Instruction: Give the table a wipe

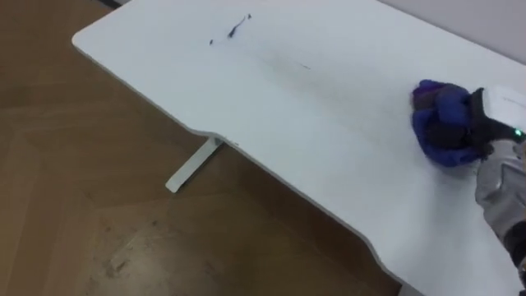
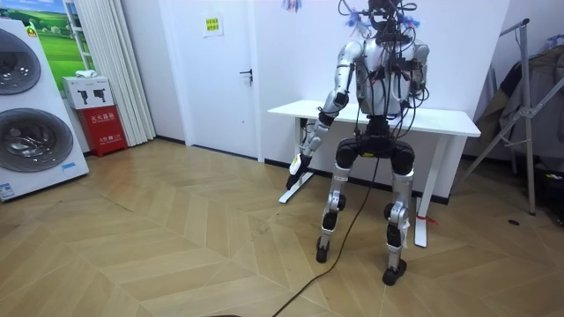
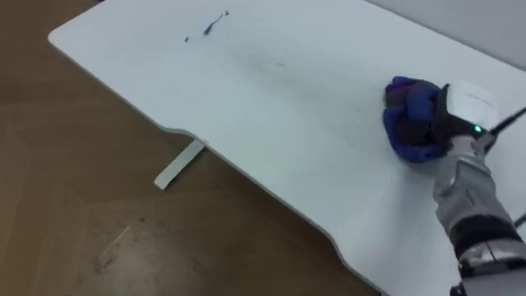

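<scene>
A white table [image 1: 246,107] runs from upper left to lower right. On its right part lies a bunched blue cloth [image 1: 436,115], and my right hand [image 1: 462,125] rests on the cloth with dark fingers curled into it. Dark ink marks [image 1: 234,31] sit near the table's far left corner, well away from the cloth, with a faint smear [image 1: 304,66] between them. In the room view I stand upright facing the table [image 2: 441,119], and my left hand [image 2: 300,163] hangs low beside the table's left end.
The table's white foot [image 1: 193,164] stands on the wooden floor under the near edge. In the room view, washing machines [image 2: 31,114] and a red box [image 2: 104,130] stand far left, a door [image 2: 220,70] behind, and a metal rack [image 2: 529,114] at the right.
</scene>
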Controlling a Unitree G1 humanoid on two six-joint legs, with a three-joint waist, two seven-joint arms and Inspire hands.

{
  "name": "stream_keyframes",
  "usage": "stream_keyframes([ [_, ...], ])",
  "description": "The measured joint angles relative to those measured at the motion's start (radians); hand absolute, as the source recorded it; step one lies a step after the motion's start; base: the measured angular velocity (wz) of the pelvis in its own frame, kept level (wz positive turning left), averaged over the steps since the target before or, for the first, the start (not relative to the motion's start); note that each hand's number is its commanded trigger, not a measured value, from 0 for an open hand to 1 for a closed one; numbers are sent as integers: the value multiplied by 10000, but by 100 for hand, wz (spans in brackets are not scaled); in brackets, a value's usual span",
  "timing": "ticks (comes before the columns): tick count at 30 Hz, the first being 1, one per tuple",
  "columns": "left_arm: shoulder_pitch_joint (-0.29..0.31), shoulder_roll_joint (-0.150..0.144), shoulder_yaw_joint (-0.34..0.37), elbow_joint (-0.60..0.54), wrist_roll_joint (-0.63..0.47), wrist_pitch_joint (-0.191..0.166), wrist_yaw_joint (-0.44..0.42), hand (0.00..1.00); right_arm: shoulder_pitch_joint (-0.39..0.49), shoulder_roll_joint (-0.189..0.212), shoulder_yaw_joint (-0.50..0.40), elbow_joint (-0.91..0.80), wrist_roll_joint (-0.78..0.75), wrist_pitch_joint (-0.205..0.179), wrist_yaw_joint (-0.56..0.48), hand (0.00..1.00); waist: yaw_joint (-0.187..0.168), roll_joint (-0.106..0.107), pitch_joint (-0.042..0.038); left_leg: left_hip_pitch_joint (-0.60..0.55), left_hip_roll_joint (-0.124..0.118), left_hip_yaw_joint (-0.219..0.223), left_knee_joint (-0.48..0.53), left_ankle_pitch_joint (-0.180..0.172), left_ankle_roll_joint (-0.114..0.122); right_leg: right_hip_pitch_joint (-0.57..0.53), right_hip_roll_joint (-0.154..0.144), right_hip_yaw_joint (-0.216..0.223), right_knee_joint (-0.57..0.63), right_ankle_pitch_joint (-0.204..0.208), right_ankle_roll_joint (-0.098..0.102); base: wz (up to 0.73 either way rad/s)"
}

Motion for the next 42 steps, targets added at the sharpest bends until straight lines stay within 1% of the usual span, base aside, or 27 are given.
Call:
stream_keyframes([
  [1,31,-18,59,-20,-4,-21,1,0,233,1,-231,-16,19,0,-12,100,-116,36,-34,130,4,41,-46,0,0,78,0,42,-3,-5,8,-17],
  [2,57,-29,148,-52,-3,-66,16,0,714,1,-648,-95,48,0,-69,100,-380,107,-79,337,5,55,-96,0,0,244,-1,65,1,-13,19,-14],
  [3,63,-31,219,-46,-3,-101,64,0,1106,-8,-997,-189,244,-8,-114,100,-622,152,-93,520,16,149,-135,-3,-3,344,-1,168,1,-29,34,-27],
  [4,75,-65,267,-42,1,-120,141,0,1391,-10,-1322,-264,342,-32,-119,100,-747,184,-59,677,47,336,-160,-14,-1,378,-1,328,3,-42,23,-30],
  [5,77,-90,319,-43,21,-142,160,0,1520,-9,-1467,-277,347,-35,-119,100,-847,205,-44,751,50,372,-165,-26,-3,417,-1,393,4,-45,23,-28],
  [6,87,-148,466,-49,54,-155,170,0,1685,-8,-1751,-284,350,-38,-120,100,-1001,206,-54,838,49,435,-163,-67,-46,455,-1,528,5,-61,30,-23],
  [7,135,-200,585,-57,82,-157,183,0,1864,-9,-1959,-279,350,-35,-120,100,-1159,183,-39,927,58,541,-192,-73,-38,461,0,656,20,-65,28,-19],
  [8,161,-201,590,-61,93,-154,186,0,1924,-9,-2033,-281,351,-35,-124,100,-1241,189,-43,939,57,555,-208,-78,-31,461,0,705,31,-66,28,-20],
  [9,254,-201,596,-123,100,-150,225,0,2048,-15,-2158,-272,379,-34,-139,100,-1410,153,-24,989,53,608,-218,-78,-27,461,24,863,24,-64,26,-11],
  [10,395,-194,600,-211,121,-158,286,0,2200,-32,-2191,-271,495,-34,-162,100,-1529,80,-24,1063,46,665,-204,-78,-20,470,25,971,28,-62,24,-15],
  [11,469,-195,599,-235,121,-159,355,0,2263,-45,-2191,-270,566,-33,-168,100,-1569,48,-31,1100,48,719,-207,-82,-8,470,29,1028,30,-61,22,-14],
  [13,667,-195,605,-273,118,-158,431,0,2439,-109,-2195,-327,623,-18,-195,100,-1636,-5,-12,1159,50,801,-194,-89,44,490,30,1136,34,-57,19,-12],
  [15,968,-199,730,-370,95,-159,442,0,2594,-133,-2198,-402,669,9,-304,100,-1729,-71,47,1260,49,858,-209,-130,54,580,30,1190,15,-60,24,-7],
  [18,1291,-190,1001,-385,106,-157,450,0,2779,-134,-2202,-486,665,15,-319,100,-1764,-87,56,1454,47,860,-189,-244,39,815,36,1156,-113,-78,58,0],
  [19,1371,-190,1009,-397,110,-155,453,0,2911,-132,-2220,-623,662,26,-339,100,-1764,-90,73,1521,43,863,-170,-287,44,906,39,1141,-155,-76,69,0],
  [23,1489,-192,1075,-395,113,-147,453,0,3170,-89,-2204,-878,633,44,-378,100,-1746,-66,96,1810,43,941,-215,-388,41,1139,38,1190,-159,-105,115,-5],
  [24,1467,-197,1081,-395,127,-147,448,0,3169,-86,-2186,-952,565,47,-361,64,-1731,-55,105,1871,45,1010,-235,-412,39,1143,37,1254,-159,-109,121,-13],
  [25,1402,-199,1086,-394,194,-150,439,0,3177,-79,-2187,-1085,461,89,-330,20,-1740,-35,120,1891,44,1043,-238,-433,43,1143,32,1285,-159,-109,121,-14],
  [26,1375,-200,1103,-395,228,-154,433,0,3177,-70,-2188,-1212,332,126,-271,0,-1741,-23,128,1912,45,1080,-246,-440,45,1138,32,1320,-159,-109,122,-13],
  [29,1253,-192,1154,-394,240,-166,430,0,3200,-54,-2132,-1638,-217,223,-201,0,-1732,37,145,1956,53,1204,-309,-455,46,1109,30,1408,-155,-114,131,-10],
  [30,1184,-191,1158,-393,215,-167,430,0,3204,-34,-2061,-1725,-218,337,-300,0,-1741,38,147,1958,55,1211,-313,-455,45,1104,30,1409,-149,-116,133,-6],
  [32,1075,-207,1155,-392,175,-172,430,0,3217,25,-2023,-1739,-247,357,-393,0,-1732,25,155,1965,55,1222,-307,-464,47,1099,31,1408,-145,-116,134,-2],
  [35,1091,-288,1153,-395,186,-183,430,0,3223,335,-1856,-2137,-576,449,-412,0,-1664,31,165,2060,63,1398,-327,-487,43,1014,31,1536,-123,-113,137,-16],
  [37,1081,-360,1155,-400,211,-190,430,0,3223,459,-1647,-2641,-791,420,-398,0,-1573,72,201,2116,62,1521,-343,-529,51,972,31,1683,-109,-101,154,-17],
  [39,1019,-366,1154,-402,221,-229,429,0,3223,644,-1627,-2938,-857,418,-398,0,-1497,88,199,2118,63,1568,-388,-534,52,945,31,1728,-104,-101,155,-9],
  [40,985,-369,1153,-421,209,-259,423,0,3223,746,-1537,-3190,-862,417,-391,0,-1458,65,186,2117,62,1572,-403,-535,51,930,31,1737,-110,-102,155,-3],
  [42,960,-369,1154,-423,201,-319,406,0,3223,778,-1248,-3507,-862,389,-385,0,-1422,85,185,2122,60,1583,-430,-539,52,937,31,1757,-116,-104,159,0],
])
